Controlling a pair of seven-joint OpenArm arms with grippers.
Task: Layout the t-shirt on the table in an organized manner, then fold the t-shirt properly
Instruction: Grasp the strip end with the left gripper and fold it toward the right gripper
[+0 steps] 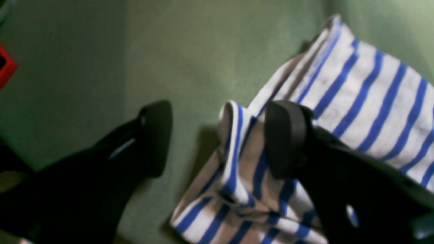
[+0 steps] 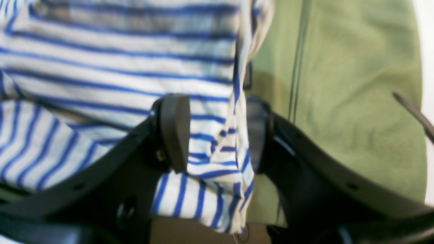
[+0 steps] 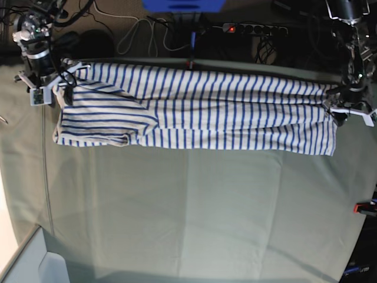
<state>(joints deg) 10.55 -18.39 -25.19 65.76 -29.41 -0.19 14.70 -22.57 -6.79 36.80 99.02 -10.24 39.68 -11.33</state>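
The left gripper (image 1: 217, 139) stands spread wide at one end of the white short-sleeved cloth t-shirt with thin blue stripes (image 3: 194, 115). One black fingertip (image 1: 286, 139) rests against a bunched fold of the t-shirt's edge; the other hangs apart from the t-shirt, over bare cloth. It pinches nothing. The right gripper (image 2: 217, 132) is also parted, at the t-shirt's opposite end; a hanging fold of the striped cloth lies loose between its dark pads (image 2: 174, 130), close against one pad, not clamped.

Both arms reach down from the far side of the t-shirt, one wrist at each end, grippers pointing at the cloth.

The t-shirt lies stretched out long and narrow, folded lengthwise, across the far part of the pale grey-green cloth-covered bench (image 3: 194, 218). A small red clip (image 3: 362, 207) sits at the bench edge, well apart from the t-shirt.
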